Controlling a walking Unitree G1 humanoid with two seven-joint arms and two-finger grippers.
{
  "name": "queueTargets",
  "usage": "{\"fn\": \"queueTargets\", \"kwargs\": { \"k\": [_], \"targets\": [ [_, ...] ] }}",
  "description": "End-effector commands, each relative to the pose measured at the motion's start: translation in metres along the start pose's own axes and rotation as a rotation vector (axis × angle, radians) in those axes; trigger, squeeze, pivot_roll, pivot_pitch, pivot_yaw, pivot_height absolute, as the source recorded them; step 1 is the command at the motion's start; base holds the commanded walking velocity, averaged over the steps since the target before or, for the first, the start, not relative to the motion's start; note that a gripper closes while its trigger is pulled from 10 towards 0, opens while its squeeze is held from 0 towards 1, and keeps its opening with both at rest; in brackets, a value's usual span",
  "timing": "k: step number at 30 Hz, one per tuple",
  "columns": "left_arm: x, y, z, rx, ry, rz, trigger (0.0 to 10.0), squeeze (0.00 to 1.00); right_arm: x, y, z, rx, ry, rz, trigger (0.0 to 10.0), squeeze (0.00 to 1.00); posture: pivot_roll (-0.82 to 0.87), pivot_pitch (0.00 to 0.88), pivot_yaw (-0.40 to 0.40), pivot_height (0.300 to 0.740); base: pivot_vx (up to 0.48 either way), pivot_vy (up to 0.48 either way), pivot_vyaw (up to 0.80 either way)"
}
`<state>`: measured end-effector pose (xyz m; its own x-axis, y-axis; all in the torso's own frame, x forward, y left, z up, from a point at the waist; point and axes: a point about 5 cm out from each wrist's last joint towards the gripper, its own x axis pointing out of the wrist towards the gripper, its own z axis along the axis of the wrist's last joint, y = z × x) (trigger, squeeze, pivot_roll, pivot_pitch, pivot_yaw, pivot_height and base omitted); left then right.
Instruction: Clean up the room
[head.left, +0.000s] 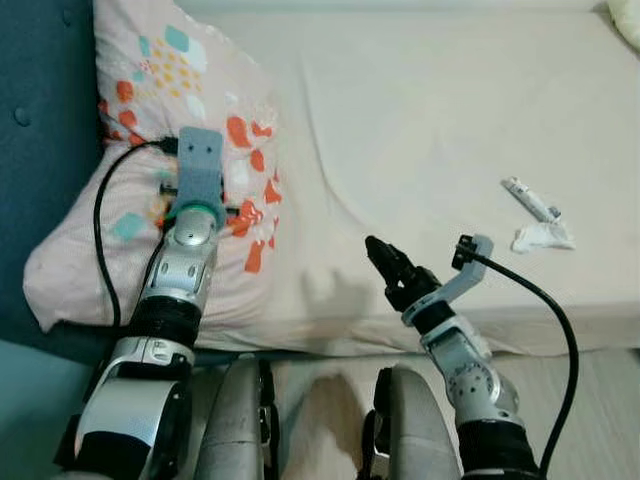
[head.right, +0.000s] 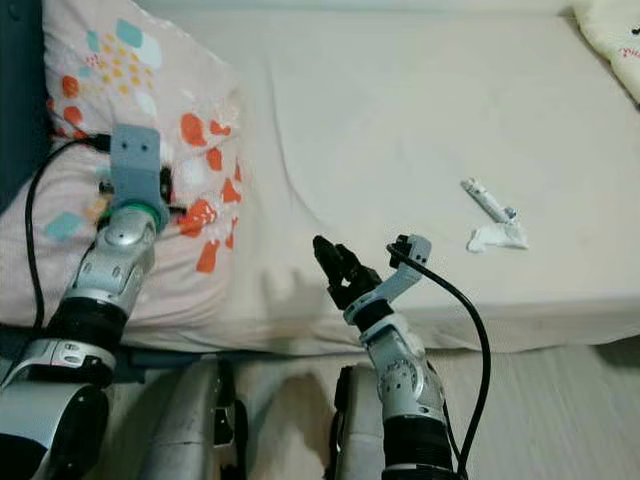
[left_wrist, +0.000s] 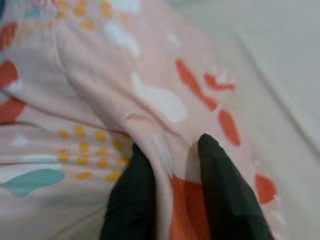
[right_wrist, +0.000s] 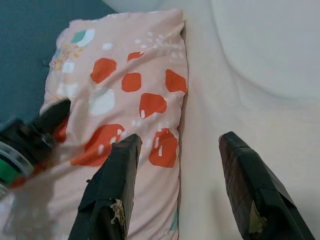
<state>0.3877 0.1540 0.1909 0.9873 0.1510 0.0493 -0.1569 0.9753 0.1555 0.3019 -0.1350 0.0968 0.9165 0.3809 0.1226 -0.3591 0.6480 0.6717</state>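
A pink pillow (head.left: 190, 90) with orange, teal and white patches lies at the left end of the cream bed (head.left: 430, 120), against a teal headboard (head.left: 35, 100). My left gripper (left_wrist: 170, 165) rests on the pillow, open over a raised fold of its cover. My right gripper (head.left: 385, 262) hovers open over the bed's front edge, right of the pillow, with nothing between its fingers (right_wrist: 125, 165). A white tube (head.left: 530, 198) and a crumpled white tissue (head.left: 543, 237) lie on the sheet at the right.
Another pale pillow corner (head.right: 612, 40) shows at the bed's far right. Light wooden floor (head.left: 600, 400) runs along the front of the bed. A black cable (head.left: 100, 230) loops from my left wrist over the pillow.
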Motion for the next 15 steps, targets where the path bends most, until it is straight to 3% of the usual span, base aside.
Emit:
{"fn": "queueTargets", "kwargs": {
  "k": [1,2,4,5,6,7,8,13,14,15],
  "targets": [
    [-0.002,0.002,0.011,-0.026,-0.091,0.032,10.0,1.0,-0.005,-0.004,-0.004,0.003,0.007,-0.019,10.0,0.0,0.09,0.128,0.035,0.625,0.0,0.0,0.0],
    [-0.001,0.012,0.035,-0.043,-0.228,0.088,10.0,0.55,-0.006,-0.004,-0.004,0.003,0.004,-0.018,10.0,0.0,0.09,0.129,0.04,0.625,0.0,0.0,0.0],
    [-0.001,0.012,0.035,-0.043,-0.228,0.088,10.0,0.55,-0.006,-0.004,-0.004,0.003,0.004,-0.018,10.0,0.0,0.09,0.129,0.04,0.625,0.0,0.0,0.0],
    [-0.004,0.028,0.066,-0.048,-0.368,0.111,10.0,0.0,-0.006,-0.003,-0.003,-0.01,-0.009,-0.018,10.0,0.0,0.09,0.129,0.044,0.625,0.0,0.0,0.0],
    [-0.008,0.038,0.089,-0.055,-0.47,0.089,10.0,0.0,-0.007,-0.002,-0.001,-0.03,-0.024,-0.023,10.0,0.0,0.09,0.129,0.044,0.625,0.0,0.0,0.0],
    [-0.008,0.038,0.089,-0.055,-0.47,0.089,10.0,0.0,-0.007,-0.002,-0.001,-0.03,-0.024,-0.023,10.0,0.0,0.09,0.129,0.044,0.625,0.0,0.0,0.0],
    [-0.024,0.052,0.115,0.025,-0.571,-0.028,10.0,0.0,-0.007,0.0,0.005,-0.077,-0.054,-0.027,10.0,0.0,0.1,0.129,0.048,0.625,0.0,0.0,0.0],
    [-0.03,0.056,0.117,0.068,-0.585,-0.071,10.0,0.0,-0.008,0.001,0.007,-0.096,-0.059,-0.027,10.0,0.0,0.1,0.129,0.048,0.625,0.0,0.0,0.0],
    [-0.036,0.057,0.114,0.078,-0.558,-0.122,10.0,0.0,-0.009,-0.001,0.009,-0.136,-0.065,-0.034,10.0,0.0,0.1,0.127,0.043,0.625,0.0,0.0,0.0],
    [-0.046,0.047,0.09,-0.026,-0.439,-0.201,10.0,0.0,-0.009,-0.002,0.013,-0.202,-0.079,-0.057,10.0,0.0,0.11,0.116,0.028,0.63,0.0,0.0,0.0]
  ]
}}
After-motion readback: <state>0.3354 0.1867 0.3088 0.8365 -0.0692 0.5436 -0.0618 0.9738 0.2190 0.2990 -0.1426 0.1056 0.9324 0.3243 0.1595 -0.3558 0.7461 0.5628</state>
